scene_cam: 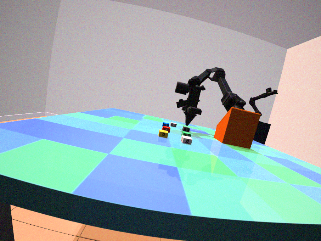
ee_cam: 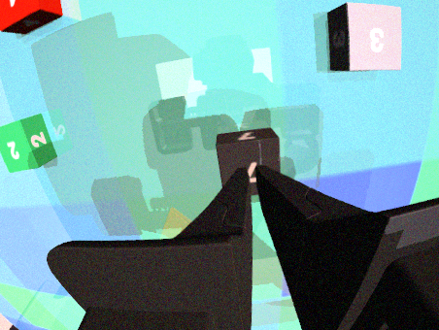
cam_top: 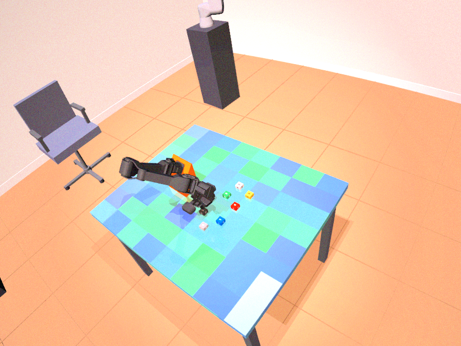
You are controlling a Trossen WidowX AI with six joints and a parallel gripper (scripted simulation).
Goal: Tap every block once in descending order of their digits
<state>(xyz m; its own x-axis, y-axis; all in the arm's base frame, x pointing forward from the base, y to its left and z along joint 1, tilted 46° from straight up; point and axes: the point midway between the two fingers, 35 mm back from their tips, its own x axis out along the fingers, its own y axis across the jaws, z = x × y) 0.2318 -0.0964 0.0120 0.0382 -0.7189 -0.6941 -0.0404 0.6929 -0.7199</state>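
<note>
My gripper (scene_cam: pixel 187 124) (ee_cam: pixel 251 176) is shut and empty, pointing down just over the black block (cam_top: pixel 203 211) (scene_cam: pixel 185 128) (ee_cam: pixel 234 157), marked 7. I cannot tell whether the tips touch its top. The pink block (cam_top: pixel 203 226) (scene_cam: pixel 173 124) (ee_cam: pixel 376 39) shows 3. The green block (cam_top: pixel 226 194) (scene_cam: pixel 186 133) (ee_cam: pixel 15 145) shows 2. The red block (cam_top: pixel 235 206) (scene_cam: pixel 166 129) (ee_cam: pixel 29 12) has its digit cut off in the wrist view. The blue block (cam_top: pixel 220 221) (scene_cam: pixel 165 124) has no readable digit. The yellow block (cam_top: pixel 249 194) (scene_cam: pixel 163 133) shows 0. The white block (cam_top: pixel 239 185) (scene_cam: pixel 186 140) seems to show 6.
An orange wedge-shaped box (cam_top: pixel 188 169) (scene_cam: pixel 241 127) stands near the arm's base. A white rectangle (cam_top: pixel 254 302) lies at the table's near corner. The patchwork table (cam_top: pixel 260 232) (scene_cam: pixel 140 176) carries shadows and reflections of the arm.
</note>
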